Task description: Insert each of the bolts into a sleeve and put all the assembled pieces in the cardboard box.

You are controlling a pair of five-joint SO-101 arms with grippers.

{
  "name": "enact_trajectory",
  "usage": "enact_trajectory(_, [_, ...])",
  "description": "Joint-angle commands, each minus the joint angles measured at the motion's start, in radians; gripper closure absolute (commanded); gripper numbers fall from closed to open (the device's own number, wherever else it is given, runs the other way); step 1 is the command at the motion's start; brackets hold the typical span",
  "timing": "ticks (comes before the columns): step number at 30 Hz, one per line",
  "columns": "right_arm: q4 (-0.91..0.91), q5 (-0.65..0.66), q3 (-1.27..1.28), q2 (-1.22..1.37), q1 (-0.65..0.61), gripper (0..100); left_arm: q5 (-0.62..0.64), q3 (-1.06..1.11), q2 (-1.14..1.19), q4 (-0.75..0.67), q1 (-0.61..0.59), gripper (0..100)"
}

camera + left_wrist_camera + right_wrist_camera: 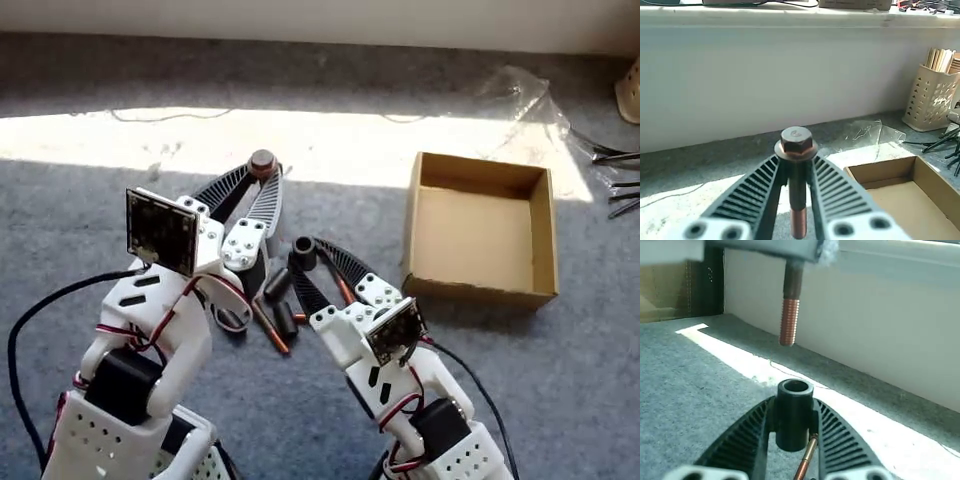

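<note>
Carpeted workroom: loose tools (612, 156) and a slotted holder (935, 95) by the wall (790, 75).

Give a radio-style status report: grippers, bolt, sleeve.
Left gripper shut on bolt, head up. Right gripper shut on sleeve, upright. Bolt tip apart from sleeve, not in. Loose sleeves on carpet, not in the way.

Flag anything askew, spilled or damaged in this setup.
Nothing stands out. The left tool holds a bolt upright, head up; the right tool holds a sleeve upright, opening up. Spare sleeves and spare bolts lie loose on the carpet between the arms.
</note>
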Motion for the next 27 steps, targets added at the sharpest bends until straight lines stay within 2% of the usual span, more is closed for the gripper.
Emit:
enact_trajectory(1, [-0.027, 0.003, 0.102, -0.008, -0.005, 99.4, 0.009, -0.030, -0.021, -0.025, 0.076, 99])
enact_trajectory(5, [-0.013, 0.003, 0.104, -0.008, -0.004, 99.4, 0.009, -0.030, -0.022, -0.026, 0.124, 99])
enact_trajectory(10, [0.007, 0.000, 0.105, -0.010, -0.004, 99.4, 0.009, -0.028, -0.038, -0.025, 0.125, 99])
enact_trajectory(15, [0.007, -0.112, 0.104, -0.010, 0.021, 99.4, 0.011, 0.019, -0.156, -0.029, 0.120, 99])
enact_trajectory(20, [0.004, -0.110, 0.104, -0.010, 0.038, 99.4, 0.055, 0.134, -0.239, -0.084, 0.125, 99])
enact_trajectory(22, [0.004, -0.109, 0.105, -0.010, 0.036, 99.4, 0.091, 0.145, -0.239, -0.098, 0.124, 99])
enact_trajectory(27, [0.004, -0.109, 0.107, -0.010, 0.036, 99.4, 0.089, 0.148, -0.239, -0.101, 0.125, 99])
